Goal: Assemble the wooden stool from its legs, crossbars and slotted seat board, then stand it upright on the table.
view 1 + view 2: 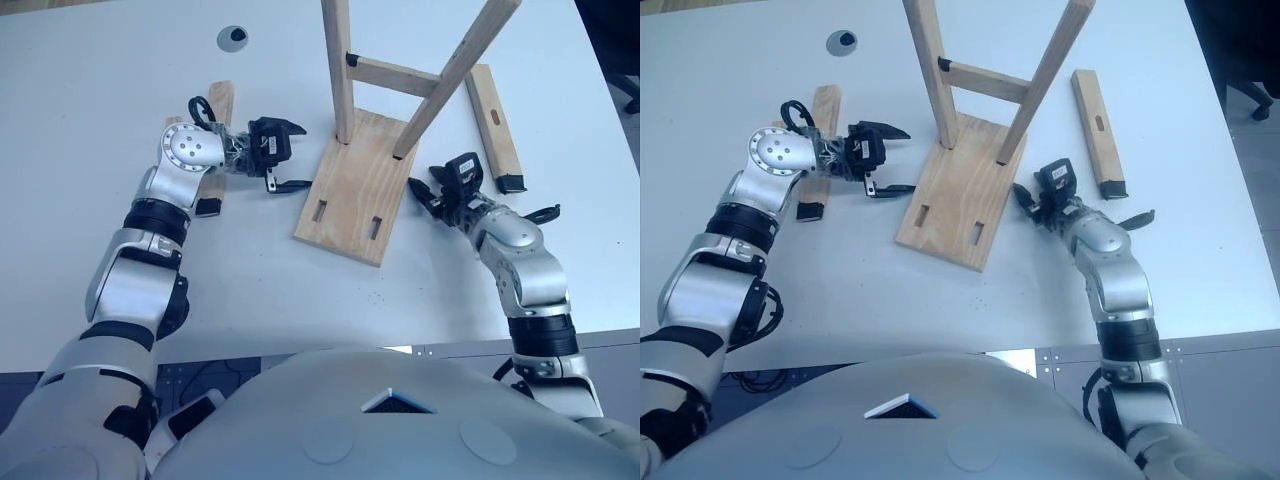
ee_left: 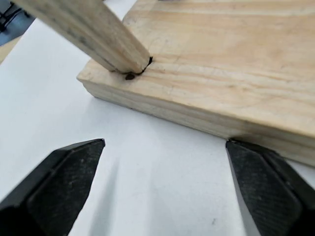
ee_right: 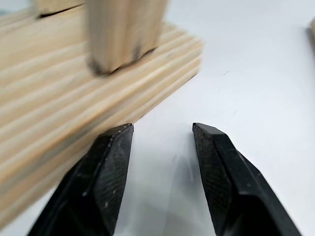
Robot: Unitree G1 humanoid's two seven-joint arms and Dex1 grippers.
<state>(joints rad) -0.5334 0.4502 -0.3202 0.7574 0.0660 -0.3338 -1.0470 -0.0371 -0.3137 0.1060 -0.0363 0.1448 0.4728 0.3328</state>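
Observation:
The slotted seat board (image 1: 350, 190) lies flat mid-table. Two legs (image 1: 338, 60) stand in its far slots, joined by a crossbar (image 1: 395, 74). Its two near slots (image 1: 347, 218) are empty. My left gripper (image 1: 305, 156) hovers open just left of the board, level with the left leg's base (image 2: 130, 61); the board's edge (image 2: 197, 118) lies just beyond its open span (image 2: 165, 147). My right gripper (image 1: 422, 180) is open at the board's right edge, near the right leg's base (image 3: 123, 54). One loose leg (image 1: 495, 125) lies at the right, another (image 1: 218, 105) partly under my left arm.
A round cable hole (image 1: 233, 38) sits at the table's far left. The table's front edge (image 1: 440, 345) runs close to my body. White tabletop (image 1: 260, 290) lies bare between the board and that edge.

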